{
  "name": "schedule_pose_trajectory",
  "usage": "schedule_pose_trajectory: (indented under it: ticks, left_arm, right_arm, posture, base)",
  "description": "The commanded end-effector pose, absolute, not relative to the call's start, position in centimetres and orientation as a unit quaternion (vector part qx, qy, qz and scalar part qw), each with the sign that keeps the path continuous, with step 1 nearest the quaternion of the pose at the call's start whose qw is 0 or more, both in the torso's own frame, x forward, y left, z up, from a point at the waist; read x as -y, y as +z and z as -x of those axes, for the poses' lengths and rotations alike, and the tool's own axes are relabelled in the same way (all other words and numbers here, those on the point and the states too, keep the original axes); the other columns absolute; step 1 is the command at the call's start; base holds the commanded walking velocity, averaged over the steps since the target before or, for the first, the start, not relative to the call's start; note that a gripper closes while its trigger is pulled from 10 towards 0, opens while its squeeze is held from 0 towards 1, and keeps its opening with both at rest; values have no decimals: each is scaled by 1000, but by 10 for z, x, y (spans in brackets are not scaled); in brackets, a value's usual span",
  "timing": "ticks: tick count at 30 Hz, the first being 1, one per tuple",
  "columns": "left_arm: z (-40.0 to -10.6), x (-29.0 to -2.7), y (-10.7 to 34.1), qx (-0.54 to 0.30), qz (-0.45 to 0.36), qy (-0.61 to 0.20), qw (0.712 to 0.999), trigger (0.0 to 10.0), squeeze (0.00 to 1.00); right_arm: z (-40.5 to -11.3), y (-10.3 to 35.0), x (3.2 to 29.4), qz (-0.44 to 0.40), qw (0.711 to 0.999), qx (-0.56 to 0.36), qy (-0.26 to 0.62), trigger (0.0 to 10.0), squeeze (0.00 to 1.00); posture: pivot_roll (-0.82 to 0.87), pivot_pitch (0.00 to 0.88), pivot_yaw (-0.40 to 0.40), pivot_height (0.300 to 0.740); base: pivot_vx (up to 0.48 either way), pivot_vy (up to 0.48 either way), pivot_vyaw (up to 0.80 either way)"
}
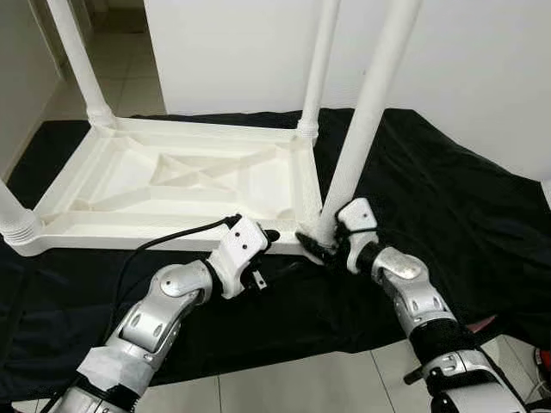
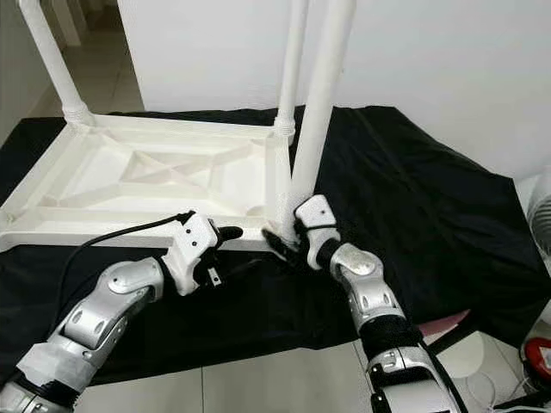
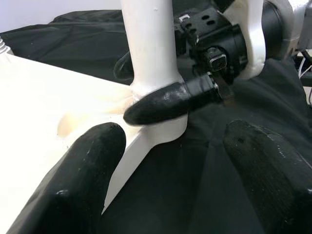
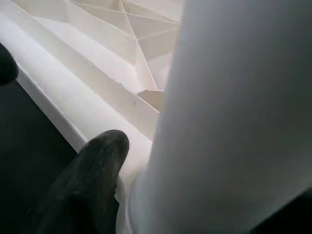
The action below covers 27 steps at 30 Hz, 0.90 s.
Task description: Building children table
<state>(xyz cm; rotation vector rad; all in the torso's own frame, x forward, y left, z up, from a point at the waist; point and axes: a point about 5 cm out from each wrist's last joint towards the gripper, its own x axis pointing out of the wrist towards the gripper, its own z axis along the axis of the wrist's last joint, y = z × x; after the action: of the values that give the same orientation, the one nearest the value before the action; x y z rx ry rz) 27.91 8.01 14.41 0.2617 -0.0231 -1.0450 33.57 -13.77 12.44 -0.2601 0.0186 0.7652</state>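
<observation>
A white plastic children's table (image 1: 129, 225) lies upside down on a black cloth (image 1: 448, 198), its ribbed underside facing up. Legs stand at the far left (image 1: 82, 60), far right (image 1: 320, 64) and near left (image 1: 13, 215) corners. The near right leg (image 1: 366, 120) rises from its corner socket, and my right gripper (image 1: 323, 241) is open around its base; one black finger (image 3: 165, 102) stands clear of the leg, the other is hidden behind it. My left gripper (image 3: 168, 180) is open just before the table's near edge, close to that corner, holding nothing.
A white wall (image 1: 258, 52) stands right behind the table. Tiled floor (image 1: 284, 387) lies in front of the cloth and runs back at the far left. A red object (image 2: 538, 357) sits on the floor at the right.
</observation>
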Motion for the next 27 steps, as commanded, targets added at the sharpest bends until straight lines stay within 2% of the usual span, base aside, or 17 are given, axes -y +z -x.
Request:
schedule_pose_trajectory:
  ticks: [1,18,19,21,24,27]
  left_arm:
    - [-276,-80,144,7,-128,-520,845,10000,0]
    - [-275,-82,143,4,-125,-517,847,10000,0]
    - [-276,-82,143,4,-125,-518,846,10000,0]
    - [-276,-82,143,4,-125,-518,846,10000,0]
    - [-276,-81,144,5,-126,-519,845,10000,0]
    - [-276,-81,144,5,-126,-519,845,10000,0]
  right_arm:
    - [-334,116,130,131,905,-28,404,0,0]
    - [-336,114,135,114,904,-19,411,0,0]
    - [-337,114,135,106,907,-20,407,10000,0]
    - [-337,114,135,106,907,-20,407,10000,0]
    - [-337,116,134,90,935,-7,344,10000,0]
    - [-337,116,134,89,940,-4,329,10000,0]
  posture:
    - [73,0,-38,740]
    - [72,6,-35,740]
    - [68,6,-34,740]
    - [68,6,-34,740]
    - [59,12,-39,740]
    - [59,12,-39,740]
  base:
    - [0,0,0]
    - [0,0,0]
    - [0,0,0]
    - [0,0,0]
    - [0,0,0]
    - [0,0,0]
